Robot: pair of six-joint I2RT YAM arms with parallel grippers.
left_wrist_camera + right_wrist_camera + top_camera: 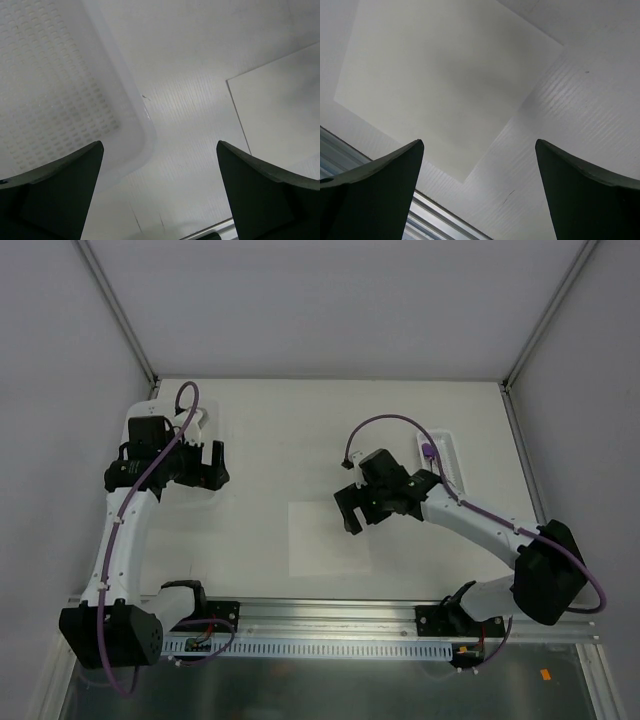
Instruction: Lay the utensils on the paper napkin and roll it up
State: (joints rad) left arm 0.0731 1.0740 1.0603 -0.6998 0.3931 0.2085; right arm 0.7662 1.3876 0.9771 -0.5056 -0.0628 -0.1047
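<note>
Near the front edge of the table point(260, 430), about in the middle, the paper napkin point(328, 537) lies flat and open. The right gripper point(477, 145) hangs over the napkin's far right corner. Its two fingers are spread wide and hold nothing. The left gripper point(159, 147) is by the left edge, over the rim of a white basket point(50, 75) full of little holes. Its fingers are spread wide too. Another white basket point(447, 450) sits by the right edge.

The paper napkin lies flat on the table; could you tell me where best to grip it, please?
Probably its right edge: the paper napkin lies flat with nothing raised, so the open right tool, nearest, should come low from the right and slide under it.
</note>
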